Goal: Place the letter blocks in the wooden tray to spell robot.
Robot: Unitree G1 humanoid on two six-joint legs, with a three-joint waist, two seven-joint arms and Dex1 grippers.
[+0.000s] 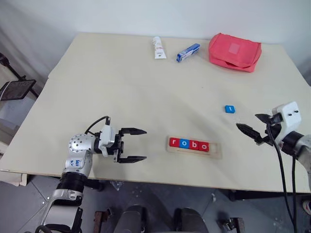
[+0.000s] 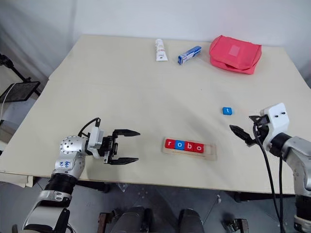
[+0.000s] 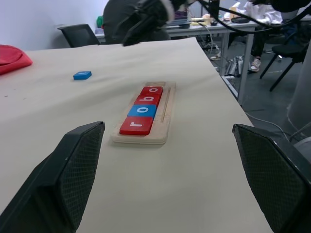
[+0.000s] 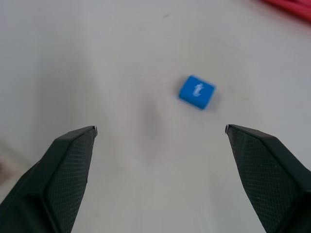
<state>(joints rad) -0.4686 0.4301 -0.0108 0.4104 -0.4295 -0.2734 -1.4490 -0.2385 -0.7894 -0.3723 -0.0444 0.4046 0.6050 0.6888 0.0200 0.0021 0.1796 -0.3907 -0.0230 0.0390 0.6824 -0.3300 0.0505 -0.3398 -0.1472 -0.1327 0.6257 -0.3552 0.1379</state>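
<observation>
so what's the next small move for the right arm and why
Probably bring the right gripper forward and down over the blue t block and close on it. The wooden tray already reads r, o, b, o, its last space is bare, and the open fingers point at the t.

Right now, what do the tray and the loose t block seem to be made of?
The wooden tray: pale unfinished-looking wood, matte, with a milled groove. The t block: blue with a smooth, even surface and a white printed letter, perhaps plastic or painted wood; the look leaves it open.
</observation>
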